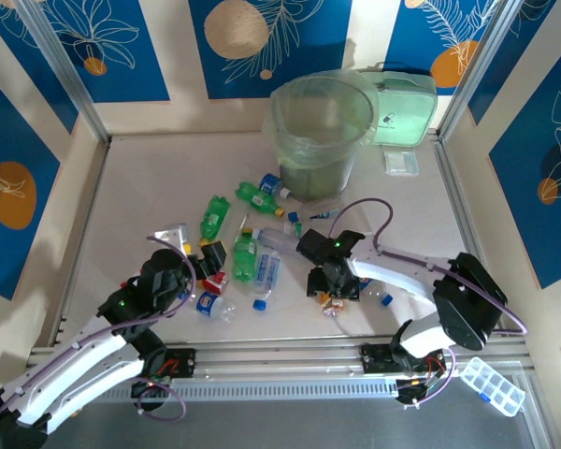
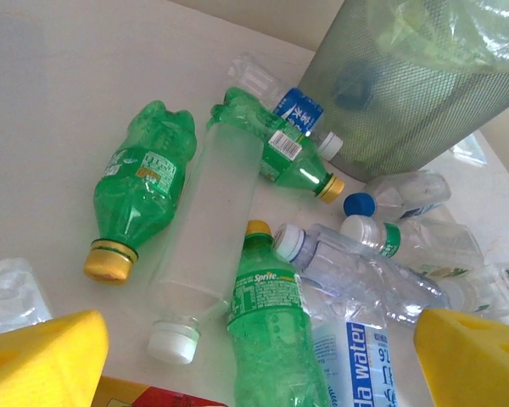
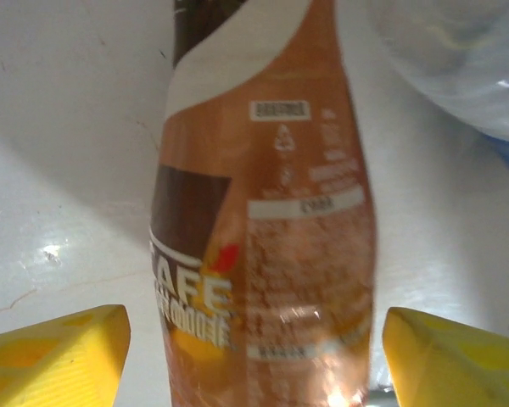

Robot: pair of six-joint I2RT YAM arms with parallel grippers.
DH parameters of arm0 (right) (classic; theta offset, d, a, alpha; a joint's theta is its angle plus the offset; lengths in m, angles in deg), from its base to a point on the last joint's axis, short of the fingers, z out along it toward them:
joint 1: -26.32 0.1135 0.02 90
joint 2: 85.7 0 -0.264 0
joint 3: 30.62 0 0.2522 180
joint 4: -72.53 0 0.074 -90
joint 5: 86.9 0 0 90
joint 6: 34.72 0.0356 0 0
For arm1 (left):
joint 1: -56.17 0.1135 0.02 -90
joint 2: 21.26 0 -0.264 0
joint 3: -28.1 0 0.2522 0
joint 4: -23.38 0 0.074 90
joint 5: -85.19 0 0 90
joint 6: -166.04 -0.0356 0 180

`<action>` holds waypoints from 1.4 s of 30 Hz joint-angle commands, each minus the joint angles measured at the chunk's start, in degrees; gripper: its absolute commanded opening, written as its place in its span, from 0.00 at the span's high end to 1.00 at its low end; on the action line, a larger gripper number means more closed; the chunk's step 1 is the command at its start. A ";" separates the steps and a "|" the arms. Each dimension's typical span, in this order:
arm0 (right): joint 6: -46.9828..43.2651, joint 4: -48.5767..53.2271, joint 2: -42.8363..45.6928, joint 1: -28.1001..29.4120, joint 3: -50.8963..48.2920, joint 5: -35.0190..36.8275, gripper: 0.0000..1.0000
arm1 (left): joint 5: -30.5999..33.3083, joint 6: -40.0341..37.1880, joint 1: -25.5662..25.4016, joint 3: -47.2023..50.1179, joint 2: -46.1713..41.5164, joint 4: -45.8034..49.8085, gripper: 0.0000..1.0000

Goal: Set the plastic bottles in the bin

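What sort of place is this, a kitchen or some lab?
Probably a robot test cell: a bare table fenced by aluminium rails, blue backdrop panels, and bottles scattered near a lined bin.

2 arms [image 1: 393, 271]: white links, black joints | purple cables [image 1: 369, 200] | yellow pincer fingers [image 3: 55, 356]
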 commanded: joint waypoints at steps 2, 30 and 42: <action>0.04 -3.43 -3.35 -1.45 -0.92 -2.35 0.24 | 1.41 -0.86 -0.21 -1.93 -0.98 1.03 0.07; 1.99 -5.34 1.71 4.33 -3.65 2.93 0.50 | 3.24 -0.25 -0.19 -0.69 -5.42 1.31 0.08; -5.32 -7.07 17.16 13.94 -3.65 9.04 0.56 | 3.81 -0.17 -0.21 0.32 -9.84 1.09 0.09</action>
